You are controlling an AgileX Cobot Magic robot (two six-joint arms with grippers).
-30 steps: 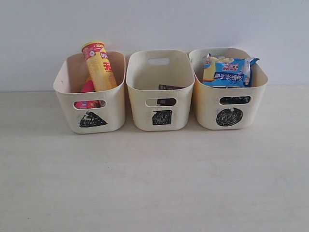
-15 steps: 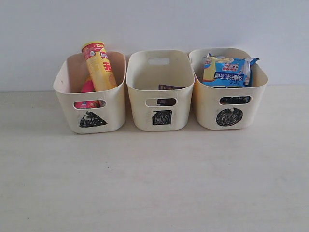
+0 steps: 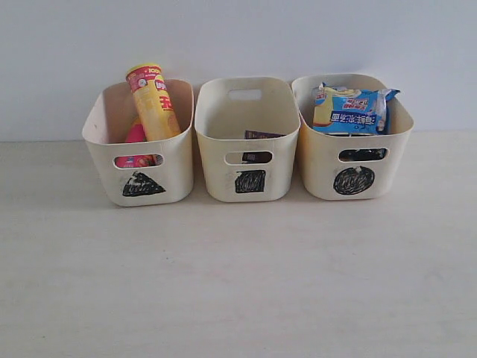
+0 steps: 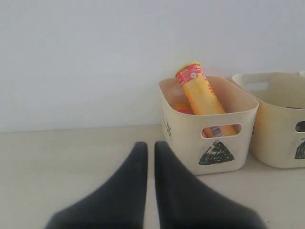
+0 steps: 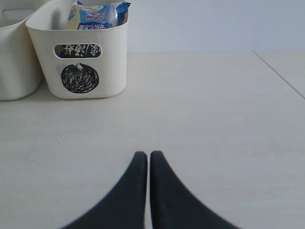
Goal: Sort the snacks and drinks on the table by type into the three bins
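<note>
Bench [image 3: 238, 283] surface: pale off-white, faint wood grain, matte. It runs back to a plain light grey wall [image 3: 238, 37], and the three bins stand in a row tight against that wall line. The right wrist view shows one thin seam [image 5: 279, 74] crossing the bench off to the side of the circle bin.

Bins, as the exterior view sees them:
- triangle bin [image 3: 100, 127], left: yellow chip tube [image 3: 154, 104] leans inside with its lid above the rim. The pink tube [image 3: 136, 134] sits lower beside it and shows through the handle cutout.
- square bin [image 3: 223, 112], middle: purple carton [image 3: 262, 136] low at the front wall, partly visible through the cutout.
- circle bin [image 3: 317, 156], right: blue-white bag [image 3: 350, 110] lies on top, poking over the rim. A dark printed pack [image 3: 363, 155] under it is seen only through the cutout.

Neighbouring bins nearly touch.

The left tool [image 4: 150, 145] is closed with only a hairline between the fingers and holds nothing. It hangs over bare bench, well short of the triangle bin. The right tool [image 5: 145, 155] is likewise closed and empty, over bare bench well clear of the circle bin.
</note>
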